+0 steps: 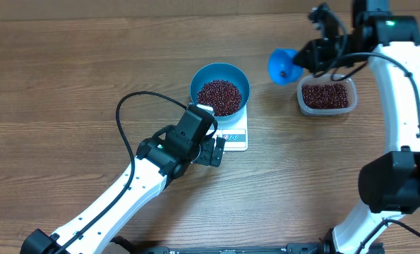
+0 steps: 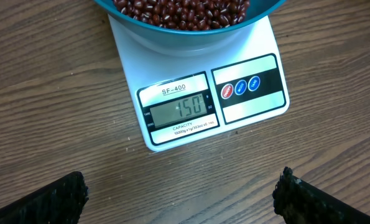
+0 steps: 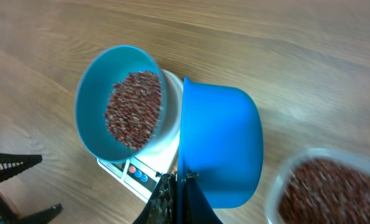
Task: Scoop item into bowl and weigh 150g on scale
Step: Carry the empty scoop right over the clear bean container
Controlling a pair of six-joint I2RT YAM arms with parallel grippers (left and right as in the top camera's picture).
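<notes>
The beans point(image 1: 219, 97) lie in the bowl point(image 1: 199, 76), which sits on the scale point(image 1: 234, 137); its display point(image 2: 183, 109) reads 150. The left gripper point(image 1: 217, 150) hovers wide open just before the scale. The right gripper point(image 3: 180, 190) is clamped on a scoop point(image 1: 284, 65), held between the bowl and a tub point(image 1: 327, 111) of beans.

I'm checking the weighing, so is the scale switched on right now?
On: the scale shows the digits 150 on its display, with the bowl of beans resting on it.
</notes>
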